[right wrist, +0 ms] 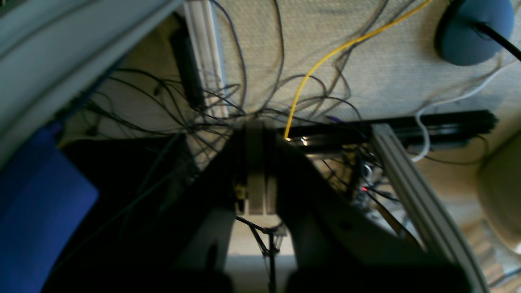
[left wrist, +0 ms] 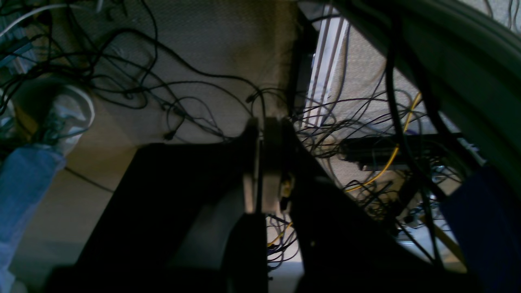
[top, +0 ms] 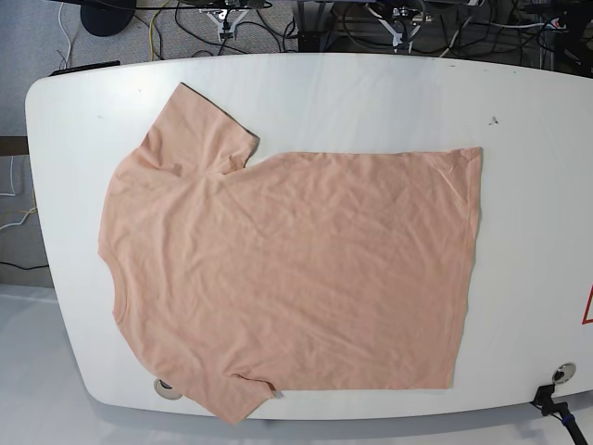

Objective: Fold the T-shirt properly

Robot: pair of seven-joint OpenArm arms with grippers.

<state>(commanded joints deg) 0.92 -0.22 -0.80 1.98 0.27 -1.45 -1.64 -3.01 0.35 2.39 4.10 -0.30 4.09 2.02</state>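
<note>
Both the black left gripper [left wrist: 264,127] and black right gripper [right wrist: 255,127] look closed, nothing between their tips; beyond, the salmon-pink cotton T-shirt [top: 296,269] lies spread on the white table [top: 533,241]; best open, pinch the eleven-o'clock sleeve and one-o'clock hem corner, lifting together.

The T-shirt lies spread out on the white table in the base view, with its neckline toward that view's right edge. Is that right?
Not quite: the base view shows the neckline of the T-shirt toward that view's left edge. The rest stands: the shirt lies spread out on the white table.
</note>
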